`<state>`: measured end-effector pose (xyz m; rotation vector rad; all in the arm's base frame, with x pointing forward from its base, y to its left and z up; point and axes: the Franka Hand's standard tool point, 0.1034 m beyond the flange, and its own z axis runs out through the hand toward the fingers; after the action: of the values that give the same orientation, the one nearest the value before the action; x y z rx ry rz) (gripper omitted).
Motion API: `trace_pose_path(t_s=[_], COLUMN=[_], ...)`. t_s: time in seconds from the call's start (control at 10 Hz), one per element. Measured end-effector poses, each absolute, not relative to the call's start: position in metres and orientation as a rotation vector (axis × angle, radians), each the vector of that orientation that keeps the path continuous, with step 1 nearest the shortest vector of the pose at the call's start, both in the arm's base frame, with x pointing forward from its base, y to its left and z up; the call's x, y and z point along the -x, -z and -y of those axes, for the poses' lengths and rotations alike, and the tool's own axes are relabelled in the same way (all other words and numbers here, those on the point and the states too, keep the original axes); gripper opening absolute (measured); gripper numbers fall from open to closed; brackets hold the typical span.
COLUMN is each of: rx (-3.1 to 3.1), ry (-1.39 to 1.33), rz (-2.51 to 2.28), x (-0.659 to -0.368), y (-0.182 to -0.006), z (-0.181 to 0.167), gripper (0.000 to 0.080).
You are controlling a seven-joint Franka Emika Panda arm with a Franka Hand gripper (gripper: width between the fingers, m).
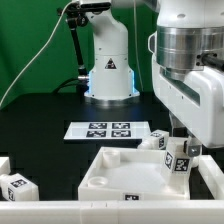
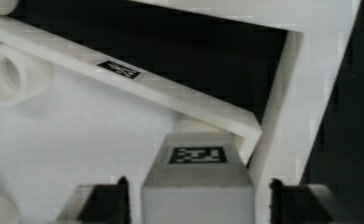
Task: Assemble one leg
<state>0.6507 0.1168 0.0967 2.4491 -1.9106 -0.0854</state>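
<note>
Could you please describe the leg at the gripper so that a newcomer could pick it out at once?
Find the large white square panel in the foreground and go to its corner on the exterior view's right. There the leg sits between the fingers of the gripper; the other legs lie loose on the table, untouched.

My black table (image 1: 45,125) carries the marker board (image 1: 108,130) lying flat, near my base (image 1: 108,78); the white square panel (image 1: 120,180) lies nearer the camera; one loose leg (image 1: 18,187) rests at the exterior view's left, well apart from that panel.
</note>
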Motion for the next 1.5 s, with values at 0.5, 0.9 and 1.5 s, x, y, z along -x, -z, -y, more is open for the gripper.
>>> trace_pose_path(t_s=[0.5, 0.9, 1.5], rx=[-2.711, -2.942, -3.065], ry=[0.091, 0.081, 0.046], rz=[1.533, 0.988, 0.151], x=[-0.6512, -0.6521, -0.6548], y=[-0.0967, -0.0973, -0.0961], z=[-0.1148, -0.1105, -0.1084], gripper=[0.0643, 0.0649, 0.0649])
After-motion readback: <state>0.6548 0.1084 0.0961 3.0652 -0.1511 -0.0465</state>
